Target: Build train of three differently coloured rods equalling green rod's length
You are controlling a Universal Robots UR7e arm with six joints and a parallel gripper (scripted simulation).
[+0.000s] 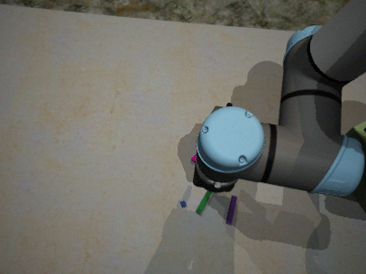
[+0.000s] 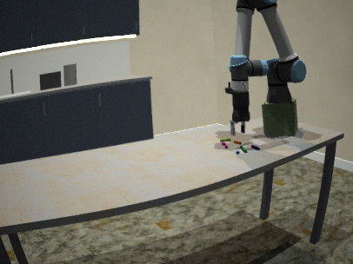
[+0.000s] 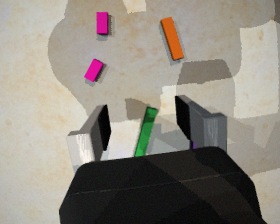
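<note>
A beige table (image 2: 130, 176) stands before dark cabinets. The gripper (image 3: 146, 125) hangs above the rods with its fingers spread wide and nothing between them. The green rod (image 3: 148, 131) lies flat on the table, seen between the fingers in the wrist view. Beyond it lie an orange rod (image 3: 171, 37) and two magenta rods (image 3: 103, 22) (image 3: 94, 70), well apart. A purple rod (image 1: 231, 210) and a blue rod (image 1: 183, 204) lie beside the green rod.

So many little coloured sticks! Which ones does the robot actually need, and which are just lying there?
Needed: green rod (the length to match), and probably blue rod, lime rod, one magenta rod; open gripper.
Just lying there: orange rod, purple rod, other magenta rod.
</note>
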